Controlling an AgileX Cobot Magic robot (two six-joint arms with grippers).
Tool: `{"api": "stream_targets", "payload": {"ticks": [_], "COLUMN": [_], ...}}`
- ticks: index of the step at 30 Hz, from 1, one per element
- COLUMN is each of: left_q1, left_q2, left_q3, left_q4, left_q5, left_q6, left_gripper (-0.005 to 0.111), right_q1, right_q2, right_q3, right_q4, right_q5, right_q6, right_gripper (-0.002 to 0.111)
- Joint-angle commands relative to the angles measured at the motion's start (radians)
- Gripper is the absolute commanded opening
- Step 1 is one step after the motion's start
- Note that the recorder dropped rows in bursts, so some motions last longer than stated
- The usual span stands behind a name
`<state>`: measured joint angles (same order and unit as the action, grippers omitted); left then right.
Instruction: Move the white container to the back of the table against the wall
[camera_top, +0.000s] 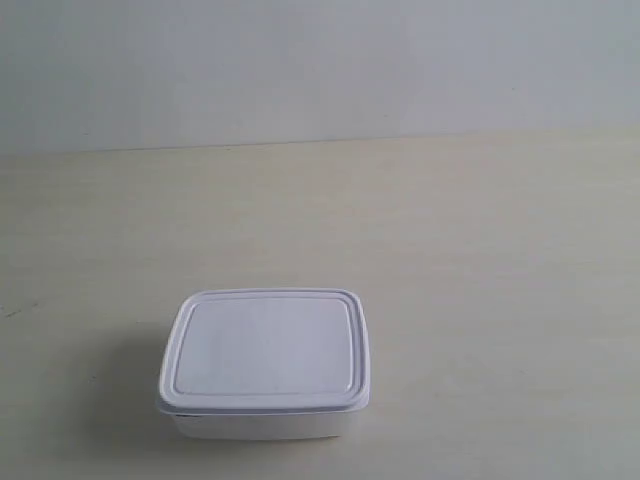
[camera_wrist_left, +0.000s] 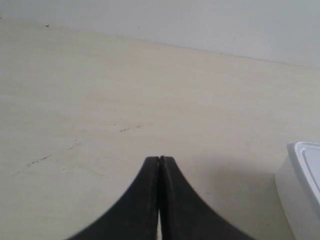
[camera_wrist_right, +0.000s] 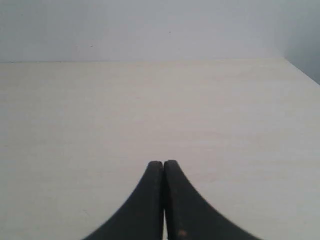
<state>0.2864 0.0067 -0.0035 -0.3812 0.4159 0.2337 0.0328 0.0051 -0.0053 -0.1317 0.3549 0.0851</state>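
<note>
While left gripper (camera_wrist_left: 159, 158) and right gripper (camera_wrist_right: 163, 162) show jaws pressed together, empty, container (camera_top: 264, 362) sits on counter's (camera_top: 480, 250) near side, well apart from wall (camera_top: 320, 60). Step, I judge: approach. Next I'd spread left jaws to straddle it.

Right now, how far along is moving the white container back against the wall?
Nothing done yet: the white container sits lidded, with bare table between it and the wall. Both the left gripper and right gripper are shut on nothing. The whole move remains.

A pale beige wood-grain table (camera_top: 480, 250) with tiny dark specks. A lidded white container (camera_top: 265, 362) sits on it, well apart from the wall (camera_top: 320, 60).
</note>
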Motion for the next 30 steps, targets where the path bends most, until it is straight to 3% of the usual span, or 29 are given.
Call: {"api": "stream_targets", "payload": {"ticks": [1,6,12,20,26,30], "left_q1": [-0.006,-0.006,-0.006,-0.007,-0.008,-0.008], "left_q2": [-0.007,0.067,0.28,0.505,0.646,0.657], "left_q3": [0.003,-0.011,-0.17,-0.395,-0.603,-0.627], "left_q4": [0.005,0.001,0.002,0.002,0.004,0.004], "left_q5": [-0.009,-0.028,-0.028,-0.028,-0.028,-0.038], "left_q6": [0.003,0.001,0.001,0.001,0.001,0.001], "left_gripper": [0.0,0.0,0.0,0.0,0.0,0.0], "right_q1": [0.001,0.001,0.001,0.001,0.001,0.001], "right_q2": [-0.005,-0.005,0.264,0.597,0.699,0.704], "right_q3": [0.005,0.002,-0.115,-0.403,-0.594,-0.611], "right_q4": [0.0,0.0,0.0,0.0,0.0,0.0], "right_q5": [-0.014,-0.01,-0.02,0.0,-0.012,-0.051], "right_q6": [-0.005,-0.005,-0.005,-0.005,-0.005,-0.005], "right_gripper": [0.0,0.0,0.0,0.0,0.0,0.0]}}
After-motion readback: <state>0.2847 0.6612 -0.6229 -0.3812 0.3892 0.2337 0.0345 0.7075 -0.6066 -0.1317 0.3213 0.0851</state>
